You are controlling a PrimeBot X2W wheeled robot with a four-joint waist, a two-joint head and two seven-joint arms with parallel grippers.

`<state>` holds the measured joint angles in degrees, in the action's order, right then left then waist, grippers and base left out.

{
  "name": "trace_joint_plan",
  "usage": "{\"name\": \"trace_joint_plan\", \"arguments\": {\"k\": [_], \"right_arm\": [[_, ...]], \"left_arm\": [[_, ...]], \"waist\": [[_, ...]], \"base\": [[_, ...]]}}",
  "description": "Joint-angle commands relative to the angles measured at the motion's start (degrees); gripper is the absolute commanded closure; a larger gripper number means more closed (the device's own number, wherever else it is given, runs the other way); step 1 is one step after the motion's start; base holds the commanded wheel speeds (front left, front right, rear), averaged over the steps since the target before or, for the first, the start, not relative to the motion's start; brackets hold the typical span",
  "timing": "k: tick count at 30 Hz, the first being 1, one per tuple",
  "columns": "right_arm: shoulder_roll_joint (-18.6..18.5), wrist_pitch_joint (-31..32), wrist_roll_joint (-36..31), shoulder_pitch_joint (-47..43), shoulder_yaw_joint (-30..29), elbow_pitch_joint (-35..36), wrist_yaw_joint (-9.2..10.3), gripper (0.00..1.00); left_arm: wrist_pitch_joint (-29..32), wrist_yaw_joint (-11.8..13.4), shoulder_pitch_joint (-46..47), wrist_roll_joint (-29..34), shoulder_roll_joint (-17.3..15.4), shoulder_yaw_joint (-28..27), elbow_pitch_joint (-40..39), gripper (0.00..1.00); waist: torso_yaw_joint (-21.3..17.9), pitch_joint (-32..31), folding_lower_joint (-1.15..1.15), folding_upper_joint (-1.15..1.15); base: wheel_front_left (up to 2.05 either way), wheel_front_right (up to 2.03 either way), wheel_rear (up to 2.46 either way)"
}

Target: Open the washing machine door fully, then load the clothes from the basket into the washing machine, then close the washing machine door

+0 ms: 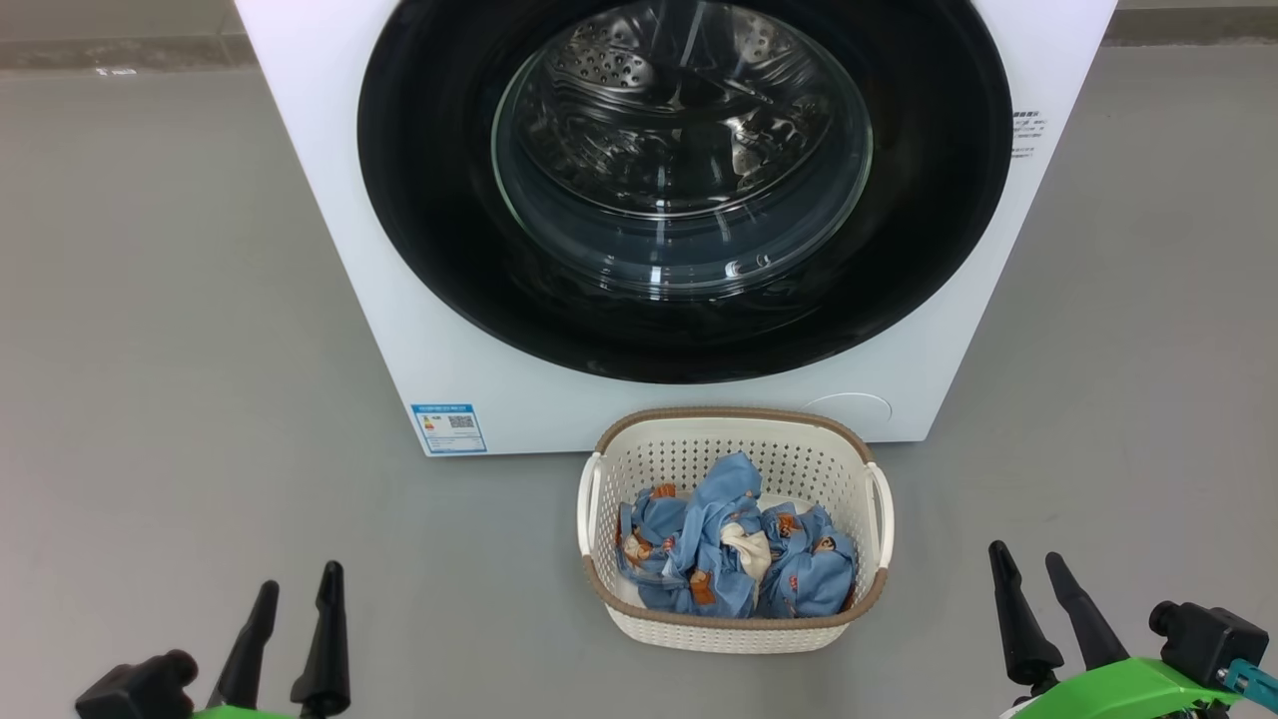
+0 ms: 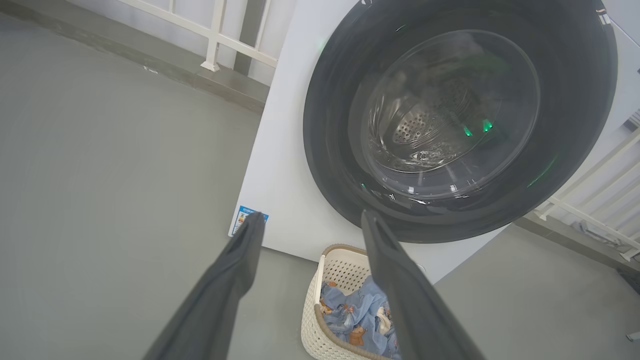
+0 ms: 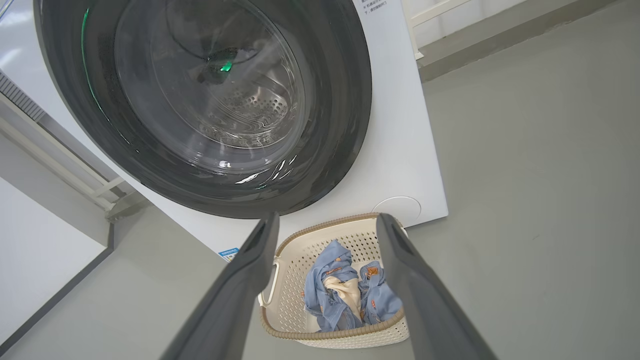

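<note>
Low at the near left of the floor [image 1: 150, 350], the left gripper [image 1: 300, 584] hangs with its jaws spread wide and empty, pointing toward the washing machine [image 1: 329, 260]. Ahead and higher, about midway between the two arms, the washing machine door [image 1: 684, 180] sits shut against the white front, with the steel drum showing through its glass. I can make out no handle or hinge, so I cannot tell which edge swings. Just below the door, close to the machine's foot, the basket [image 1: 734, 412] stands on the floor with the clothes [image 1: 734, 549] heaped inside. At the near right is the right gripper [image 1: 1026, 555], jaws likewise apart and holding nothing. The door's centre looks a shade nearer that right arm. I'd judge the reach goes forward, up and inward.
</note>
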<state>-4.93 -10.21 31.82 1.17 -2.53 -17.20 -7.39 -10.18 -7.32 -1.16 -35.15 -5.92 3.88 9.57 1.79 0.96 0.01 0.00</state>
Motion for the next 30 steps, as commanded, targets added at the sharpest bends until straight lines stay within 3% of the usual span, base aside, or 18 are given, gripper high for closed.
{"name": "trace_joint_plan", "arguments": {"k": [1, 25, 30], "right_arm": [[-0.81, -0.90, -1.82, 0.43, 0.99, 1.74, -0.08, 0.00], [-0.98, -4.75, -15.47, -1.22, -1.24, 2.84, -0.10, 0.00], [-1.01, -4.79, -15.73, -1.23, -1.58, 3.10, -0.10, 0.00]], "left_arm": [[-0.91, -0.13, 1.25, 2.02, -1.24, -1.23, -1.86, 0.00], [-4.78, -0.17, 0.97, 15.10, -2.71, 0.44, -3.31, 0.00], [-4.82, -0.17, 0.97, 15.27, -2.74, 0.50, -3.21, 0.00]], "waist": [[0.01, 0.01, 0.00, 0.00], [-0.20, 0.26, 0.00, 0.00], [-0.51, 0.34, 0.00, 0.00]], "base": [[0.00, 0.00, 0.00], [0.00, 0.00, 0.00], [0.00, 0.00, 0.00]]}}
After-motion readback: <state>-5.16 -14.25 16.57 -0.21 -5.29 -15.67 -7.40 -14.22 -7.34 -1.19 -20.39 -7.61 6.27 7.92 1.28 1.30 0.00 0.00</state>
